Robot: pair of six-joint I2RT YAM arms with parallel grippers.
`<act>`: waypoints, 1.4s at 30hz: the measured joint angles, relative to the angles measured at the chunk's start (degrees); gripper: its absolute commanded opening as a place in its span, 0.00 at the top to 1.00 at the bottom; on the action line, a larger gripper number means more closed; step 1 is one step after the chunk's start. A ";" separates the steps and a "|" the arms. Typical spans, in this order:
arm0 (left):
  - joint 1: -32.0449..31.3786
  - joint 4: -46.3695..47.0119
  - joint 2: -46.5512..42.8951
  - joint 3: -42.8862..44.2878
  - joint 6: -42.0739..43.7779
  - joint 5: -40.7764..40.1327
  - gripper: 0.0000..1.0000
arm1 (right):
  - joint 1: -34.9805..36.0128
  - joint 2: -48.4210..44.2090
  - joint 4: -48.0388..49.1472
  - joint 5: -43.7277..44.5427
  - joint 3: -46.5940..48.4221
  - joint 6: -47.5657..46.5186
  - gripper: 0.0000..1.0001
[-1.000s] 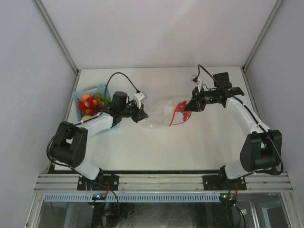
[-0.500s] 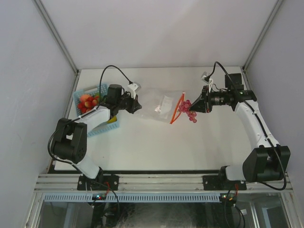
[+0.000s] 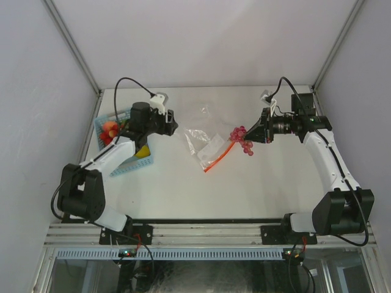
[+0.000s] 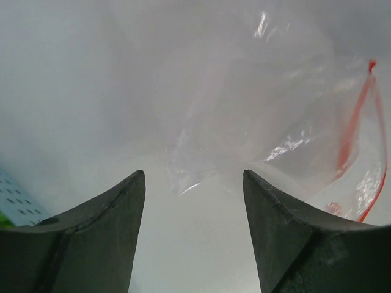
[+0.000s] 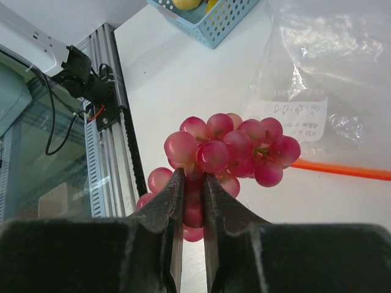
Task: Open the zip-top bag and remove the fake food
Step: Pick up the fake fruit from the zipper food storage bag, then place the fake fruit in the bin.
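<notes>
The zip-top bag (image 3: 201, 141) lies crumpled on the table's middle, its orange zip strip (image 3: 217, 160) toward the front and its white label (image 5: 296, 113) facing up. My left gripper (image 3: 173, 127) hovers just left of the bag, open and with nothing in it; in the left wrist view its jaws (image 4: 193, 174) stand wide with the bag (image 4: 269, 110) ahead of them. My right gripper (image 3: 252, 134) is shut on one piece of fake food, a pink-red grape bunch (image 5: 229, 149), held clear of the bag's right side (image 3: 241, 137).
A light-blue slotted basket (image 3: 125, 170) stands at the left under my left arm, with red, orange, yellow and green fake food (image 3: 111, 129) inside. Its corner shows in the right wrist view (image 5: 208, 15). The table's aluminium rail (image 5: 101, 152) runs along the front.
My left gripper has opened, let go of the bag and drawn back to the left. The bag has dropped onto the table. My right gripper has lifted the grape bunch a little.
</notes>
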 measured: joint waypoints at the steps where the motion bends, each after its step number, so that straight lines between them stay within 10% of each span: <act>1: 0.20 0.15 -1.46 0.00 -0.98 -0.52 0.29 | 0.37 0.00 0.35 0.02 0.09 0.28 1.00; 42: 6.45 -30.71 -51.15 4.55 -15.74 -30.73 0.00 | 36.06 32.50 31.47 10.78 32.39 18.27 1.00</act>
